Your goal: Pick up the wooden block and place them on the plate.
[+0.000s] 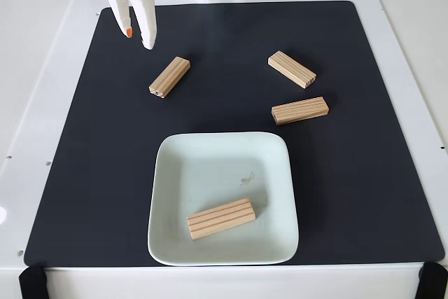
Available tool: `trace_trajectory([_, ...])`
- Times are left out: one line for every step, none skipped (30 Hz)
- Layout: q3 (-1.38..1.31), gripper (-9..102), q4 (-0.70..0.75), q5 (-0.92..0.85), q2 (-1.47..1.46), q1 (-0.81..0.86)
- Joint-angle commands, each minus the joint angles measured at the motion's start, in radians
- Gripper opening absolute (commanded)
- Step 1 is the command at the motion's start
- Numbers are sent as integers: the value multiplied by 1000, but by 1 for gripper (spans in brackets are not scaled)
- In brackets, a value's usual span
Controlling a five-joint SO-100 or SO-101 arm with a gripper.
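Claw (pixel 138 38) up at the top left of the fixed view — fingers slightly parted, nothing between them. One block (pixel 221 218) lies on the plate (pixel 175 173); three more — (pixel 169 77), (pixel 292 69), (pixel 300 110) — sit on the mat (pixel 364 173).

You had one fixed view, set high at the near edge of the white table (pixel 42 103) and angled steeply down toward the arm's base at the far side. It stood far enough back to take in the whole square black mat (pixel 364 173), corner to corner, with the pale mint-green square plate (pixel 175 173) nearest the lens and the white two-finger gripper (pixel 138 38) at the top left of the picture.
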Motion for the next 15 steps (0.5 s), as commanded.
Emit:
trace_trajectory([44, 39, -61, 6, -8, -34])
trace_trajectory([57, 41, -67, 6, -17, -43])
trace_trajectory([66, 42, -67, 6, -26, -54])
trace_trajectory([74, 42, -67, 9, -35, -64])
trace_trajectory([78, 42, -67, 14, -46, -77])
trace_trajectory([83, 42, -67, 15, -57, -87])
trace_trajectory([84, 42, -67, 17, -71, -97])
trace_trajectory([84, 42, -67, 18, -87, -106])
trace_trajectory([84, 42, -67, 20, -104, -115])
trace_trajectory([81, 42, -67, 20, -123, -121])
trace_trajectory([78, 42, -67, 20, -140, -129])
trace_trajectory([74, 42, -67, 21, -156, -135])
trace_trajectory([69, 42, -69, 21, -173, -140])
trace_trajectory([67, 41, -72, 21, -189, -144])
trace_trajectory([67, 41, -92, 23, -204, -146])
